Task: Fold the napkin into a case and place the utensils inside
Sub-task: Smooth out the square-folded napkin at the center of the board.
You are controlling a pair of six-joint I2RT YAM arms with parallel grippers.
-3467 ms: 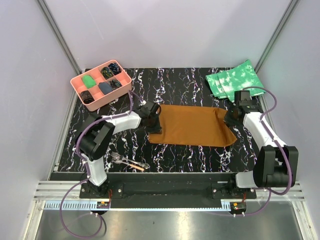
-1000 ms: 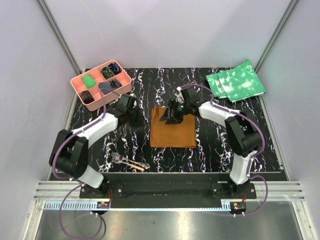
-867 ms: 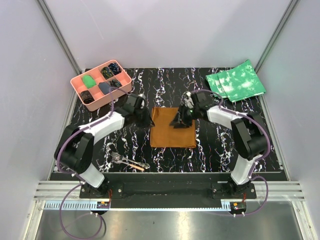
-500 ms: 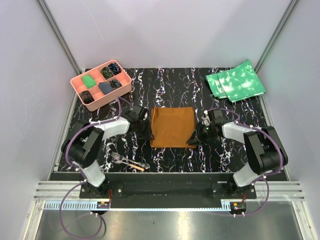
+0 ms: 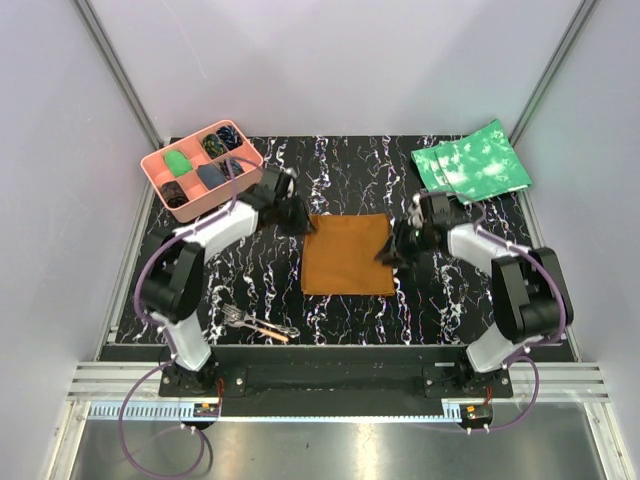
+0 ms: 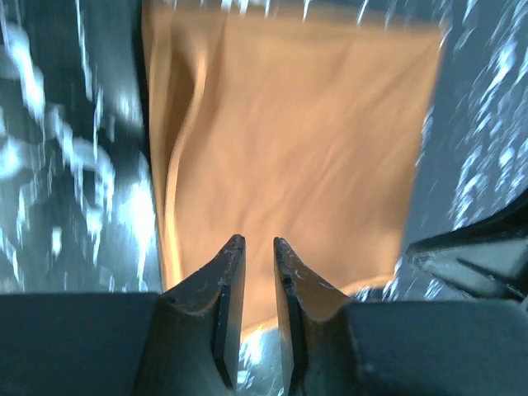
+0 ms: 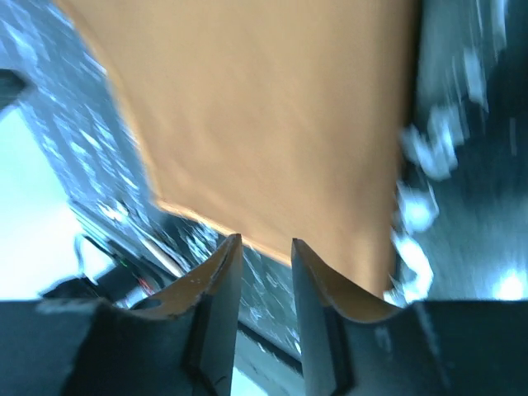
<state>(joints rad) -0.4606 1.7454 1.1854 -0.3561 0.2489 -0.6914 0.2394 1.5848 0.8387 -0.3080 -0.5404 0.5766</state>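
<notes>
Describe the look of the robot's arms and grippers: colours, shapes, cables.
White links join black joints on the left arm and right arm. Purple cables run along them and loop from the bases. The left gripper and right gripper each have two dark, tapered fingers.

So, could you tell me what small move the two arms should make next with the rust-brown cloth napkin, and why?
Probably lower both grippers and pinch the rust-brown cloth napkin by its far corners to adjust it. It lies flat and squarish, not yet a narrow case; the left gripper and right gripper flank it, jaws slightly apart, empty.
</notes>
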